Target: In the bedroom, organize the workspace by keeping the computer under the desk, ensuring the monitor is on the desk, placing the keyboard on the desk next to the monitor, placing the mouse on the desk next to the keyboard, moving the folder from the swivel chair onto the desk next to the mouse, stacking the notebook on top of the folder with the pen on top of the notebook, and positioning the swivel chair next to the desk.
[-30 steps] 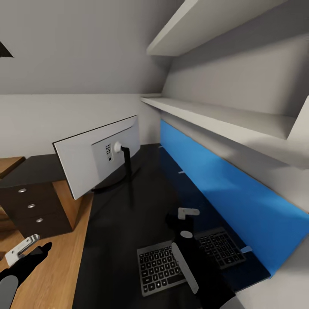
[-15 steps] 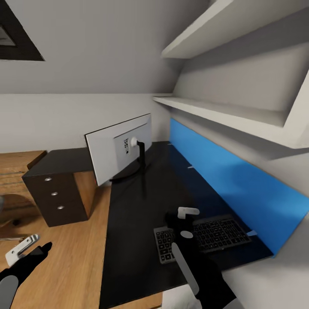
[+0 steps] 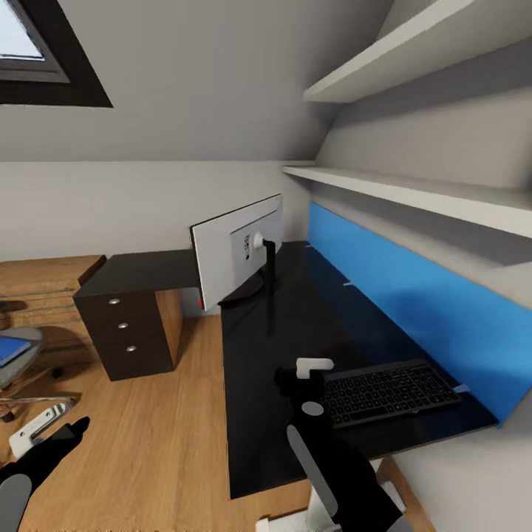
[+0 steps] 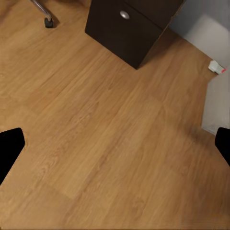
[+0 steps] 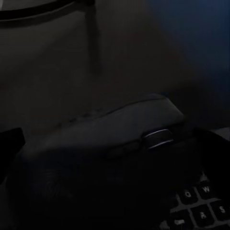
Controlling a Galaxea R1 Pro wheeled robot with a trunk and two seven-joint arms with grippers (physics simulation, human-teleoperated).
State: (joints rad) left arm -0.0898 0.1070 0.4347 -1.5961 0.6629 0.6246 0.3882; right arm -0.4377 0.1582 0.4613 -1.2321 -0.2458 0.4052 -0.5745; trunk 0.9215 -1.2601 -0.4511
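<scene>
The desk (image 3: 251, 384) sits farther off than before; right fingers (image 3: 290, 378) clamp the mouse (image 5: 100, 143), left fingers (image 4: 9, 148) apart.

The head view looks down and forward from above the desk's (image 3: 258, 414) near edge, along it toward the monitor (image 3: 233, 255). The left wrist view faces down at the wood floor (image 4: 105, 143) beside the drawer unit (image 4: 132, 26). The right wrist view sits close over the mouse (image 5: 103, 148) and keyboard (image 5: 201, 203), sharing the desk with the head view.

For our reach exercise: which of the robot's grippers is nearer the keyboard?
Right. The right gripper hangs over the desk by the keyboard's end; the left gripper is off over the floor.
</scene>
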